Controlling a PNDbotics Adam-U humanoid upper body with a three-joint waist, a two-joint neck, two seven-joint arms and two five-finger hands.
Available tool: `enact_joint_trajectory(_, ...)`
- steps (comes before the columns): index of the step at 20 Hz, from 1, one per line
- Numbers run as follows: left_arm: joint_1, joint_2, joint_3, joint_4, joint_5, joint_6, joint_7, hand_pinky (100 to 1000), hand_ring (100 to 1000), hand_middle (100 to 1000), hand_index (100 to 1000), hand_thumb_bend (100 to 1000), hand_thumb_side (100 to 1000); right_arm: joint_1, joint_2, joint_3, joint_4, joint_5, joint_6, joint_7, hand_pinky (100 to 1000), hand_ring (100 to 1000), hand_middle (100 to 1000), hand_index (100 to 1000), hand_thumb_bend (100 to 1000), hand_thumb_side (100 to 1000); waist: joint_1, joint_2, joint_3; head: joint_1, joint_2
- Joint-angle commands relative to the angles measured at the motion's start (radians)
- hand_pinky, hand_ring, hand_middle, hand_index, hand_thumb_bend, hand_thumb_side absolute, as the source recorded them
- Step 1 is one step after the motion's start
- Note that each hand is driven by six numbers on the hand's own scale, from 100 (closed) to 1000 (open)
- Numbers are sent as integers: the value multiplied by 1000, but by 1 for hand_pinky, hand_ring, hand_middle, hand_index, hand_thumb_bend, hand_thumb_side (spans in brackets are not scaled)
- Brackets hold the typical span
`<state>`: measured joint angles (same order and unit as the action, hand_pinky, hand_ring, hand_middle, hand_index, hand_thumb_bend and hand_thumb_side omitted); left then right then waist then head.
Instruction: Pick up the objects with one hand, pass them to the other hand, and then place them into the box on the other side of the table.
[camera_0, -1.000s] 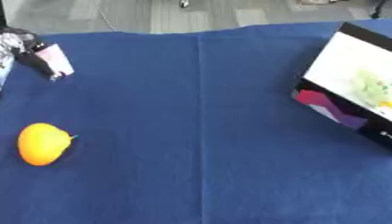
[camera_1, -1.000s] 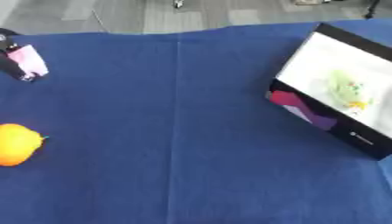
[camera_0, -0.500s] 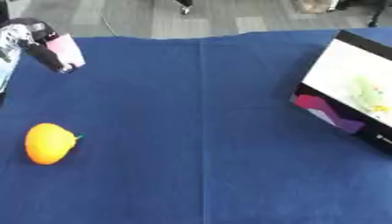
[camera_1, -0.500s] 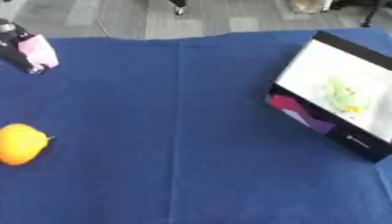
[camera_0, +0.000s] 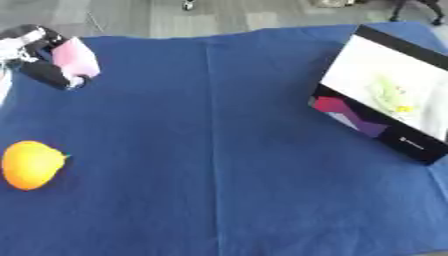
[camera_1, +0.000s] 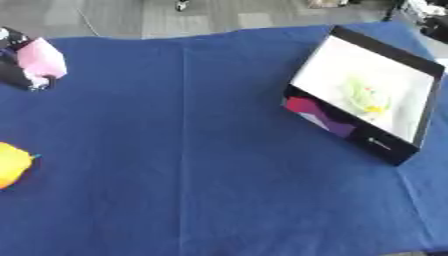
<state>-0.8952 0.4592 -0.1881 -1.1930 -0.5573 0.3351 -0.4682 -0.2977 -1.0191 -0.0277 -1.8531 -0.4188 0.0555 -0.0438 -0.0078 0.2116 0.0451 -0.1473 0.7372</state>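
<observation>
My left hand (camera_0: 42, 74) is at the far left of the blue table, its black fingers curled round a small pink object (camera_0: 75, 58) held above the cloth. An orange-yellow fruit (camera_0: 31, 164) lies on the cloth near the left edge, well in front of that hand. The box (camera_1: 367, 97), black-rimmed with a white inside and a purple-red side, stands tilted at the right of the table. My right hand shows at the top right corner of the right eye view.
A blue cloth (camera_0: 219, 165) covers the whole table, with a crease running down its middle. Grey floor and dark furniture legs (camera_0: 411, 3) show beyond the far edge. A dark shape (camera_1: 435, 26) sits at the top right corner.
The camera has swung, shifting the whole picture left. My left hand has carried the pink object a little to the right, toward the middle. The fruit and box have not moved.
</observation>
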Motion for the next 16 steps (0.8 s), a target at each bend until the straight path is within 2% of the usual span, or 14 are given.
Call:
enact_joint_trajectory(1,10,-10,12,-81,53,-6,52,778,803,630,582,138,106,-47,-27,20,-22,38,10,43,1000,1000,1000,1000,100,368,-16,-40,1,-20,7)
enact_joint_trajectory(9,90,-93,9,-204,107,-14,181,763,795,616,582,100,123,-149,30,94,-7,103,42,147,1000,1000,1000,1000,100,347,-22,-45,4,-36,11)
enact_joint_trajectory(13,118,-123,-3,-229,130,-28,244,758,792,613,582,100,129,-180,62,125,-5,134,51,182,1000,1000,1000,1000,100,342,-24,-47,5,-44,15)
enact_joint_trajectory(16,136,-144,-17,-237,151,-43,287,754,791,611,581,100,137,-199,82,148,-9,167,54,208,999,1000,1000,1000,100,305,-26,-48,6,-52,16)
